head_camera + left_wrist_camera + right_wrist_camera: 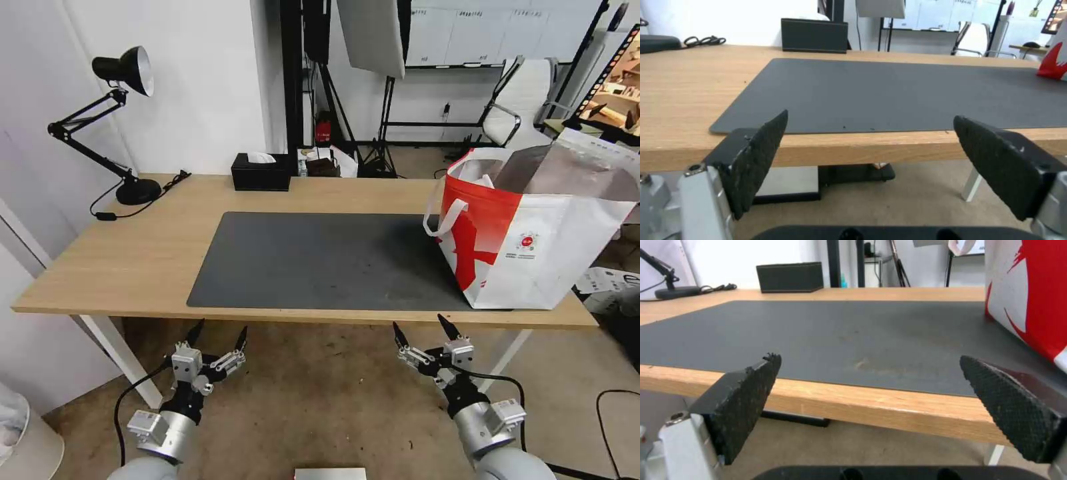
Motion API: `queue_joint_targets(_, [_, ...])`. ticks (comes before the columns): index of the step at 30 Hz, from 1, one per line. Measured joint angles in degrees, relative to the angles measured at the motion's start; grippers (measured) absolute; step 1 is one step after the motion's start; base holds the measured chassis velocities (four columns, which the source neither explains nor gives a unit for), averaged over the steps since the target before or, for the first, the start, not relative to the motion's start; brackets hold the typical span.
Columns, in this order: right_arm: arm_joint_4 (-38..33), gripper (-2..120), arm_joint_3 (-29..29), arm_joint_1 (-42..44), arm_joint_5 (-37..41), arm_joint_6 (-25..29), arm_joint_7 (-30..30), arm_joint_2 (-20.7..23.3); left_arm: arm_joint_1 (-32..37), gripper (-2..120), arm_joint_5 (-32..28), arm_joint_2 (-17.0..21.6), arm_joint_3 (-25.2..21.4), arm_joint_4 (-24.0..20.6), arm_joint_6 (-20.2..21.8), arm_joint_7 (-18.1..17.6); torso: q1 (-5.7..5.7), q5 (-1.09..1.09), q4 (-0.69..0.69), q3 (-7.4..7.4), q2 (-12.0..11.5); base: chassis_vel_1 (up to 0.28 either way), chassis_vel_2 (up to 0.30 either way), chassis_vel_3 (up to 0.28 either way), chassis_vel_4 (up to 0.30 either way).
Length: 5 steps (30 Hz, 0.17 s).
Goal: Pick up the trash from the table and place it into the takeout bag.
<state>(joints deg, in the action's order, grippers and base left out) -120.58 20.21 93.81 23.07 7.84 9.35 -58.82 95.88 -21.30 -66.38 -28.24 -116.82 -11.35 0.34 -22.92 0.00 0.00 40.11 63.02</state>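
Head view: the light-wood counter (133, 253) on white legs carries a large dark grey mat (320, 260), and the red-and-white takeout bag (533, 233) stands upright at the right end, its near corner resting on the mat's right edge; the bag's mouth gapes open, showing silver foil lining, with a white loop handle hanging down its left side and a small round logo on its white front; something white shows inside near the rim, though what it is cannot be told. At the far left corner a black desk lamp (123, 120) stands with its cable trailing across the wood; a black tissue box (261, 172) sits at the far edge, just beyond the mat. Both arms are held out in front of the counter, just short of its near edge and slightly above the level of its top — the left gripper (217, 333) in front of the mat's left portion, the right gripper (421, 330) in front of its right portion, near the bag but apart from it; each has its fingers spread wide with nothing between them. The left wrist view looks across the mat between two black textured fingers (758, 156) set far apart, the tissue box at the far edge; the right wrist view shows the same stance — fingers (746, 400) well separated, the bag's red-and-white wall close alongside.
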Motion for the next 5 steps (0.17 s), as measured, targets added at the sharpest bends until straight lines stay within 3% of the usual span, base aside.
queue_joint_targets(5, [0.0,100,0.0,0.0,0.0,0.0,0.0,0.0,-0.1,100,-0.1,0.0,0.1,0.0,0.0,0.0,0.0,0.0,0.0,0.0,0.0,0.0,0.0,0.0,0.0])
